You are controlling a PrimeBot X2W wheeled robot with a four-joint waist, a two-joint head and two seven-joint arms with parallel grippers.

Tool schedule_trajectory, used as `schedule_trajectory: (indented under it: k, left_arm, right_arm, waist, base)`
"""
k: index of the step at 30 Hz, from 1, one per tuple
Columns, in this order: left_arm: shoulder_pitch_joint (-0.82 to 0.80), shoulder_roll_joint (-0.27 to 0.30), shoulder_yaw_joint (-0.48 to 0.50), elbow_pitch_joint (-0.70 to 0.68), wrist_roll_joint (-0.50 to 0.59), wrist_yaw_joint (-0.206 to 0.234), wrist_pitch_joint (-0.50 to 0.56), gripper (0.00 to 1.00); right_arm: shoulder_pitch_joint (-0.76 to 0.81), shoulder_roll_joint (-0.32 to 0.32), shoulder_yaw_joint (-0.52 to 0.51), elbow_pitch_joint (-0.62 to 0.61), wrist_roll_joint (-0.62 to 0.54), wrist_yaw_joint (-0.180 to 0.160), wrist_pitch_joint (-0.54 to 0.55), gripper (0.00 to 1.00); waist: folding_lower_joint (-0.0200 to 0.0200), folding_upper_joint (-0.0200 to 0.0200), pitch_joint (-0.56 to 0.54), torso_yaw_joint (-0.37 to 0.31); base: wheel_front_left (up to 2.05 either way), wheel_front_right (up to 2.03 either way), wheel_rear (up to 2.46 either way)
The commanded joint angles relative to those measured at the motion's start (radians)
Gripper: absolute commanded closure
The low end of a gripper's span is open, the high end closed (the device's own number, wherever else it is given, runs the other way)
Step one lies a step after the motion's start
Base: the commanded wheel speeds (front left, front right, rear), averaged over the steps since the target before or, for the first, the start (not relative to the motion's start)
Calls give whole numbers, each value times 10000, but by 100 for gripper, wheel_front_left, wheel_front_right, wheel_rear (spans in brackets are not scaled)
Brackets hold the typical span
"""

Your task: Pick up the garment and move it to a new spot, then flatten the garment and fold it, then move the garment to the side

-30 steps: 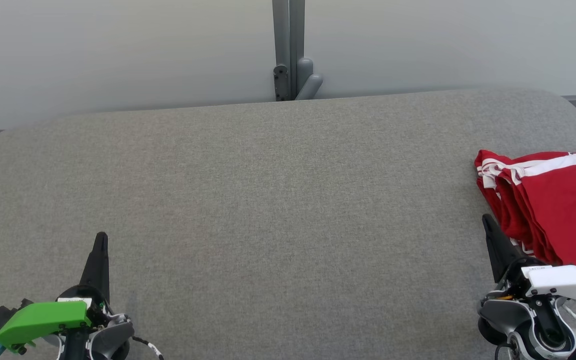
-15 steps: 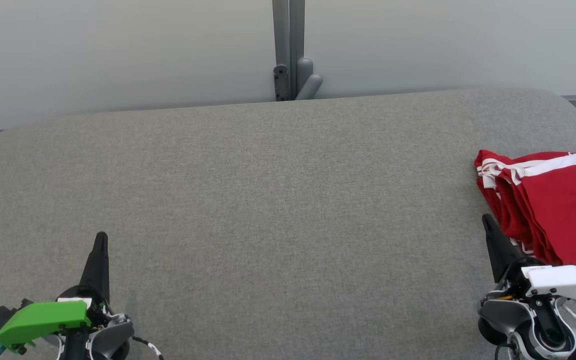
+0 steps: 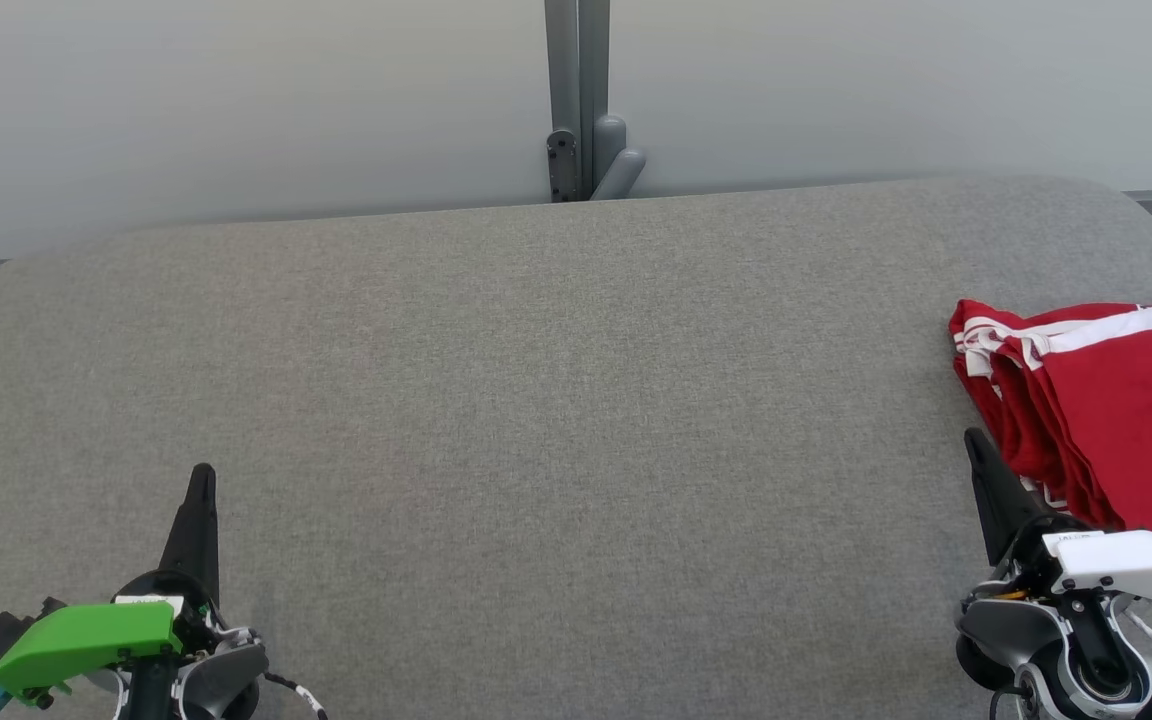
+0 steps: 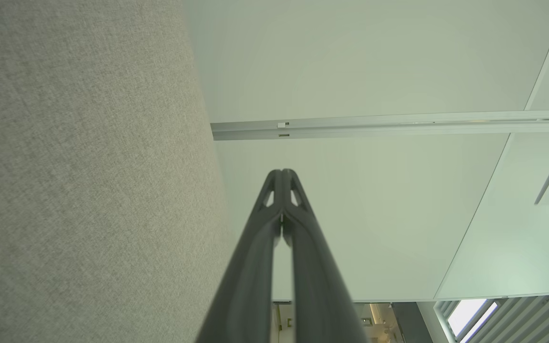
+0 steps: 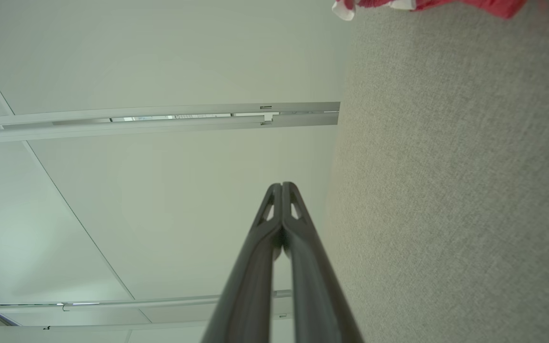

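Grey fabric tabletop [image 3: 536, 400], pale wall panel behind. Red athletic shorts [image 3: 1106, 420] lie loosely folded at the table's right edge, partly cut off by the frame. Right gripper [image 3: 971, 437] sits just beside their near corner, not touching them, fingers clenched together and empty. Left gripper [image 3: 201, 472] sits low left, well apart from the shorts, also clenched and empty.

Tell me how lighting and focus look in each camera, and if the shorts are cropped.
Head view: even light, no glare, sharp; the garment is cut by the right edge. Left wrist view: the left hand blurs toward the lens. Right wrist view: the right hand blurs likewise; the garment a soft sliver at the top edge.
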State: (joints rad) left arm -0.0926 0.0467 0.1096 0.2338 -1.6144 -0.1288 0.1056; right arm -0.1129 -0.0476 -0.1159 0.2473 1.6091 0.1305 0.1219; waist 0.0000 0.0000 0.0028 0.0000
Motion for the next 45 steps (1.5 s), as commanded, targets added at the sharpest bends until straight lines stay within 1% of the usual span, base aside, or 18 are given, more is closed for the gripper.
schedule_trajectory:
  k: [1, 45]
  left_arm:
    - [-106, 66, 41, -12, -4, -42, 37, 100]
    - [-106, 66, 40, -12, -4, -43, 36, 100]
  right_arm:
    - [67, -49, -22, -50, 66, 4, 44, 100]
    - [68, -49, -21, -50, 67, 4, 43, 100]
  waist:
    - [0, 0, 0, 0]
    - [0, 0, 0, 0]
  base:
    - [0, 0, 0]
    - [0, 0, 0]
